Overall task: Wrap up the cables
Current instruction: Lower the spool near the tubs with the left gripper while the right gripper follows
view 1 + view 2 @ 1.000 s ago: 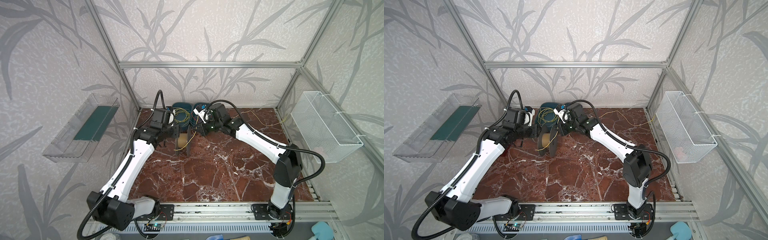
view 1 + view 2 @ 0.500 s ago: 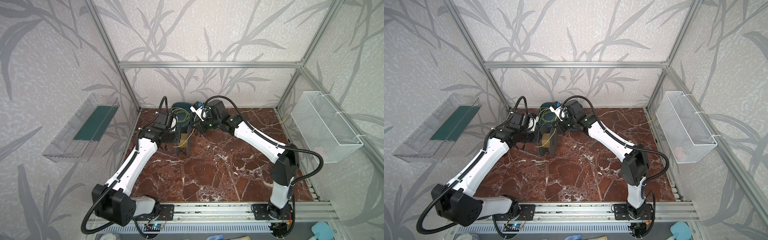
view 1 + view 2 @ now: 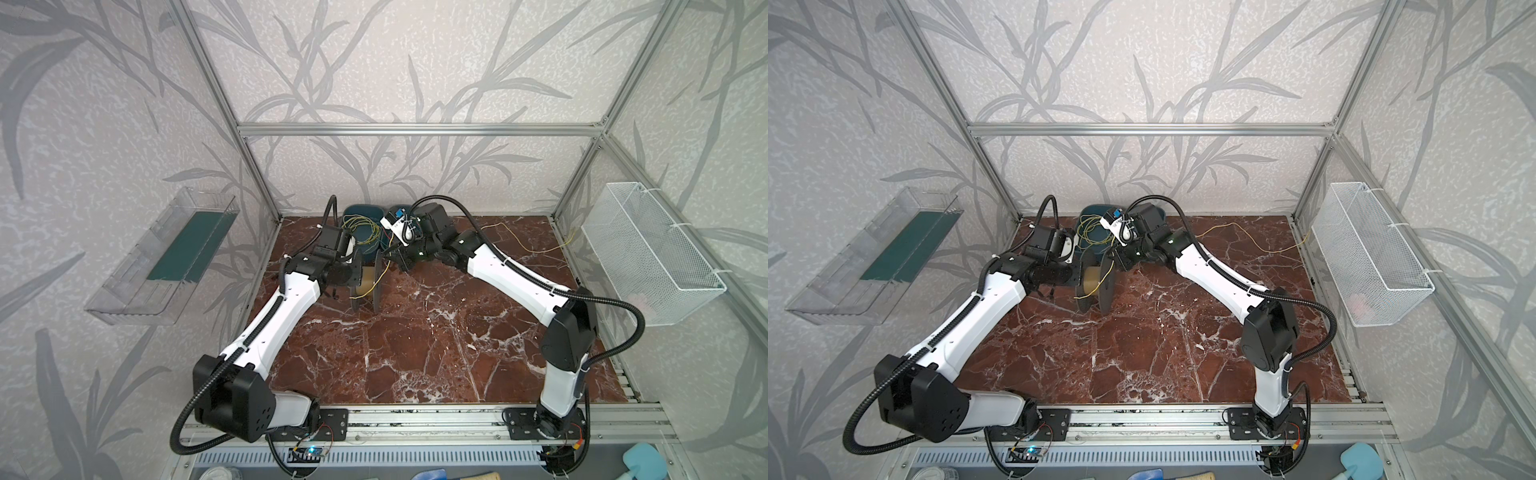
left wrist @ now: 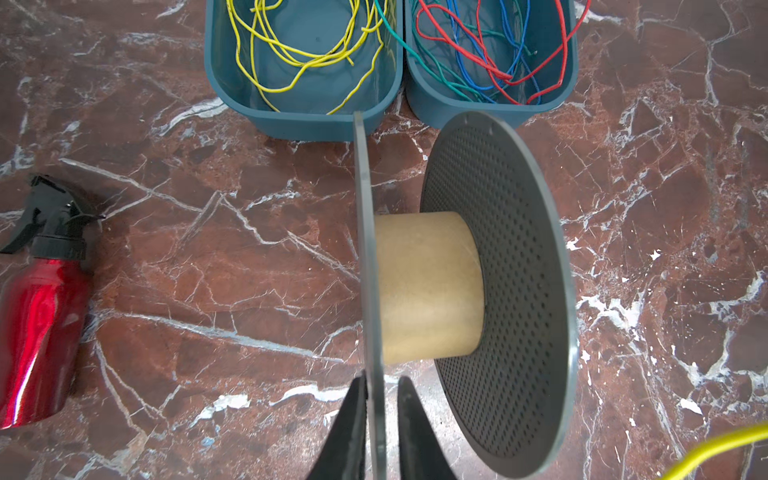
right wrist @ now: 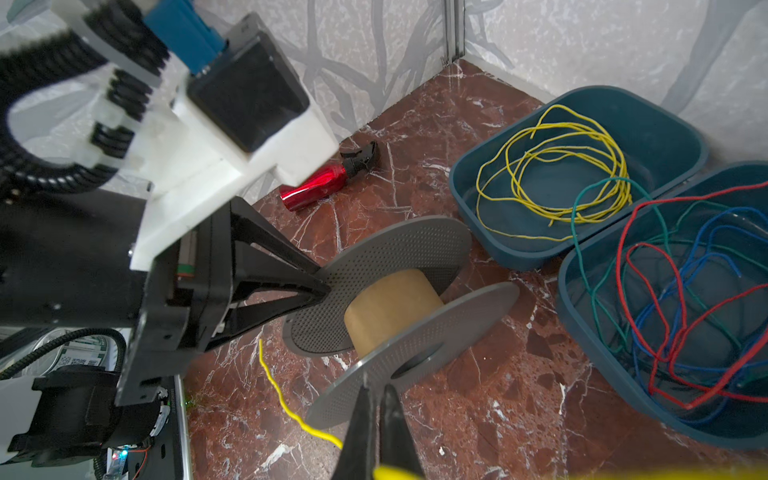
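Left wrist view looks along the left gripper (image 4: 382, 380), whose two black fingers (image 4: 353, 428) straddle the rim of one grey perforated flange of the spool (image 4: 428, 286). One finger lies against the flange and a thin gap shows on the other side, so I cannot tell whether the grip is firm. The spool stands on its flange rims on the red marble table (image 4: 208, 249), with its cardboard core lying level between them. Just beyond it two teal bins sit side by side. One bin (image 4: 299, 120) holds a loose coil of yellow cables (image 4: 291, 54), the other bin (image 4: 440, 112) a tangle of red, blue and green wires (image 4: 478, 54). A red spray bottle (image 4: 37, 316) lies on its side, well apart from the spool.

Right wrist view shows the right gripper (image 5: 376, 386) clenched on a yellow cable (image 5: 291, 409), its fingertips at the rim of the spool's other flange. The cable curves away from the fingers over the table to a visible end beside the flange that the left gripper straddles. In both top views the two grippers meet at the spool from opposite sides, just in front of the bins, and a thin yellow line crosses between the flanges. In a top view a trailing yellow strand (image 3: 540, 250) runs over the table toward the right-hand wall, well apart from the spool
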Motion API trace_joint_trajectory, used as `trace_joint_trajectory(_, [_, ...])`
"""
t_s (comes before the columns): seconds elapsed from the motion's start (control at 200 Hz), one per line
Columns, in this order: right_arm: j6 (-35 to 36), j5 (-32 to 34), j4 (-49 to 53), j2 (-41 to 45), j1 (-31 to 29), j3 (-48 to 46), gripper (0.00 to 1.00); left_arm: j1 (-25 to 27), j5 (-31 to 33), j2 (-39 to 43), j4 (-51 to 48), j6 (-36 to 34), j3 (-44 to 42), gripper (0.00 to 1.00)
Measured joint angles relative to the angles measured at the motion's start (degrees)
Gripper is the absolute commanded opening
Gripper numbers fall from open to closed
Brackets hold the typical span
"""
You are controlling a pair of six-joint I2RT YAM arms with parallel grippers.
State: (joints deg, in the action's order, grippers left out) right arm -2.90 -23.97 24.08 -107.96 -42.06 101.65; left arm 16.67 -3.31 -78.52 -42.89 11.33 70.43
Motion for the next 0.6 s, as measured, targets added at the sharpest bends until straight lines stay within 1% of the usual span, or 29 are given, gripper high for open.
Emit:
trace_joint_trajectory(0.1, [0.04,0.17,0.00,0.17,0.00,-0.74,0.00,0.22,-0.11,-1.25,0.15,0.00,-0.04,0.15])
trace_joint_trajectory(0.275, [0.48,0.98,0.09,1.09,0.00,-1.73,0.00,0.90,0.42,-2.58,0.92,-0.28,-0.04,0.00])
trace_joint_trajectory(0.495, [1.49,1.95,0.24,3.48,0.00,-2.32,0.00,3.48,0.72,-3.23,1.07,-1.31,0.52,0.00])
trace_joint_trajectory(0.6, [2.27,2.80,0.50,4.50,0.00,-2.54,0.00,5.51,2.08,-3.85,0.90,-1.79,1.16,0.00])
